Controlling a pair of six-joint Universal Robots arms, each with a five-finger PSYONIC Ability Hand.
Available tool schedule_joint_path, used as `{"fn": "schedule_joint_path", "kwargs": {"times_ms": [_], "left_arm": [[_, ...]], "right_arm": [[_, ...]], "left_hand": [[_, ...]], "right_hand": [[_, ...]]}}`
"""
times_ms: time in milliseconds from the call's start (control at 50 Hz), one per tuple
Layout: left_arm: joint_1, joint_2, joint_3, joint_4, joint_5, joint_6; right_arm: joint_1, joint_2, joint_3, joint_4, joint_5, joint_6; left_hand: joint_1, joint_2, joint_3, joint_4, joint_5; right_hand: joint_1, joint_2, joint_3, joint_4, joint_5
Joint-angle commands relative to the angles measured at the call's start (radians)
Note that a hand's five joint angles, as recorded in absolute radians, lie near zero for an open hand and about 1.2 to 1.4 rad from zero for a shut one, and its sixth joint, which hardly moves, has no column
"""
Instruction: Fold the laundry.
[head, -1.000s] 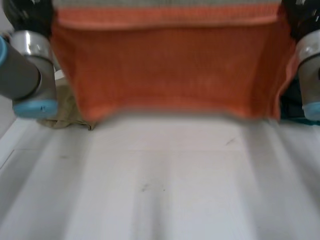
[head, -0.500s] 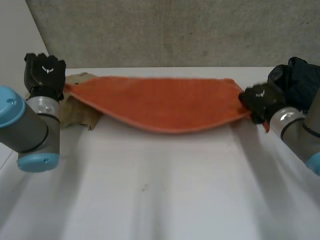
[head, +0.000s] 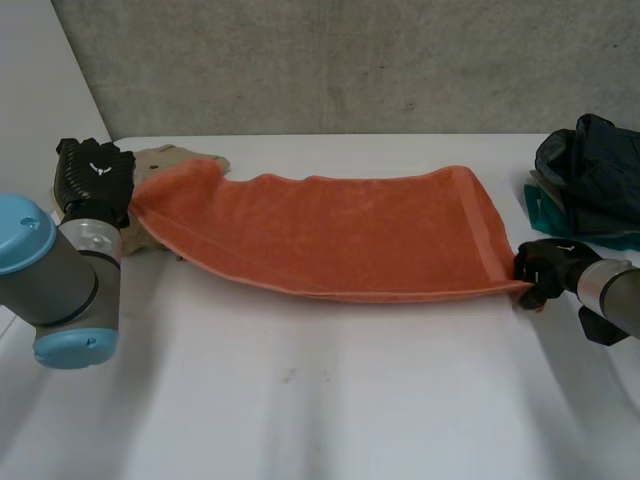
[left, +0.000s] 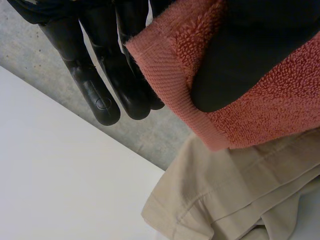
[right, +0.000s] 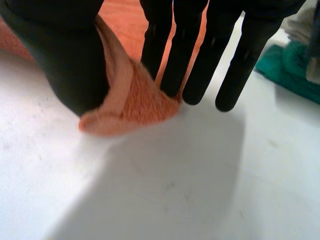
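Probably a robot test lab, bare grey concrete wall, plain white table

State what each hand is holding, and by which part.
Both hold the towel. The left robot hand pinches a corner at one end, and the right robot hand pinches a corner at the other end.

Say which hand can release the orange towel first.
Right. The right hand pinches its corner of the towel down at the white table, so release likely leaves it flat. The left hand holds its corner over a beige garment, where it would likely land.
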Motion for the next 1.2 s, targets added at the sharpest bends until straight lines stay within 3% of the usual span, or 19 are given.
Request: {"fn": "schedule_joint_path", "kwargs": {"times_ms": [20,100,120,180,200,280,360,440,480,580,700,780,840,920,940,1020,1060,1100,1200], "left_arm": [[0.0,0.036,-0.042,-0.017,0.001,0.006],[-0.001,0.103,-0.084,-0.088,0.001,0.008],[-0.001,0.119,-0.094,-0.111,0.001,0.011],[0.0,0.194,-0.134,-0.241,0.004,0.017],[0.0,0.212,-0.144,-0.281,0.005,0.02],[0.003,0.307,-0.212,-0.522,0.017,0.06],[0.048,0.433,-0.363,-0.721,0.115,0.208],[0.11,0.498,-0.465,-0.738,0.212,0.363],[0.15,0.495,-0.473,-0.735,0.244,0.417],[0.163,0.387,-0.411,-0.694,0.252,0.407],[0.072,0.229,-0.264,-0.608,0.24,0.353],[0.02,0.087,-0.096,-0.53,0.179,0.286],[-0.006,0.007,0.107,-0.473,0.087,0.246],[-0.044,-0.027,0.389,-0.361,-0.01,0.213],[-0.044,-0.028,0.475,-0.278,-0.022,0.197],[-0.037,-0.015,0.537,-0.028,-0.022,0.141],[-0.035,-0.015,0.543,0.053,-0.027,0.127],[-0.041,-0.016,0.525,0.104,-0.029,0.129],[-0.034,-0.019,0.448,0.036,-0.033,0.117]], "right_arm": [[-0.02,-0.044,0.017,0.002,0.046,-0.06],[-0.018,-0.104,0.076,0.001,0.04,-0.287],[-0.018,-0.14,0.111,0.008,0.05,-0.412],[-0.019,-0.202,0.162,0.034,0.06,-0.592],[-0.023,-0.241,0.2,0.073,0.063,-0.702],[-0.056,-0.333,0.295,0.218,0.119,-0.912],[-0.139,-0.392,0.365,0.37,0.171,-1.037],[-0.179,-0.394,0.362,0.387,0.144,-1.043],[-0.178,-0.384,0.359,0.383,0.138,-1.045],[-0.152,-0.331,0.297,0.311,0.132,-1.025],[-0.012,-0.254,0.189,0.127,0.15,-0.883],[0.04,-0.214,0.077,0.026,0.162,-0.824],[0.082,-0.205,-0.037,-0.049,0.185,-0.792],[0.129,-0.214,-0.206,-0.249,0.225,-0.732],[0.138,-0.22,-0.235,-0.359,0.227,-0.711],[0.142,-0.252,-0.218,-0.662,0.227,-0.671],[0.143,-0.269,-0.195,-0.737,0.224,-0.668],[0.145,-0.286,-0.174,-0.74,0.215,-0.668],[0.151,-0.282,-0.149,-0.653,0.188,-0.661]], "left_hand": [[0.263,0.194,0.198,0.192,0.23],[0.263,0.194,0.198,0.192,0.23],[0.263,0.194,0.198,0.192,0.23],[0.263,0.194,0.198,0.192,0.23],[0.263,0.194,0.198,0.192,0.23],[0.263,0.194,0.198,0.192,0.23],[0.263,0.194,0.198,0.192,0.23],[0.263,0.194,0.198,0.192,0.23],[0.263,0.194,0.198,0.192,0.23],[0.263,0.194,0.198,0.192,0.23],[0.263,0.194,0.198,0.192,0.23],[0.263,0.194,0.198,0.192,0.23],[0.263,0.194,0.198,0.192,0.23],[0.263,0.194,0.198,0.192,0.23],[0.263,0.194,0.198,0.192,0.23],[0.263,0.194,0.198,0.192,0.23],[0.263,0.194,0.198,0.192,0.23],[0.263,0.194,0.198,0.192,0.23],[0.263,0.194,0.198,0.192,0.23]], "right_hand": [[0.564,0.567,0.567,0.57,0.572],[0.564,0.567,0.567,0.57,0.572],[0.564,0.567,0.567,0.57,0.572],[0.564,0.567,0.567,0.57,0.572],[0.564,0.567,0.567,0.57,0.572],[0.564,0.567,0.567,0.57,0.572],[0.564,0.567,0.567,0.57,0.572],[0.564,0.567,0.567,0.57,0.572],[0.564,0.567,0.567,0.57,0.572],[0.564,0.567,0.567,0.57,0.572],[0.564,0.567,0.567,0.57,0.572],[0.564,0.567,0.567,0.57,0.572],[0.564,0.567,0.567,0.57,0.572],[0.564,0.567,0.567,0.57,0.572],[0.564,0.567,0.567,0.57,0.572],[0.564,0.567,0.567,0.57,0.572],[0.564,0.567,0.567,0.57,0.572],[0.564,0.567,0.567,0.57,0.572],[0.564,0.567,0.567,0.57,0.572]]}}
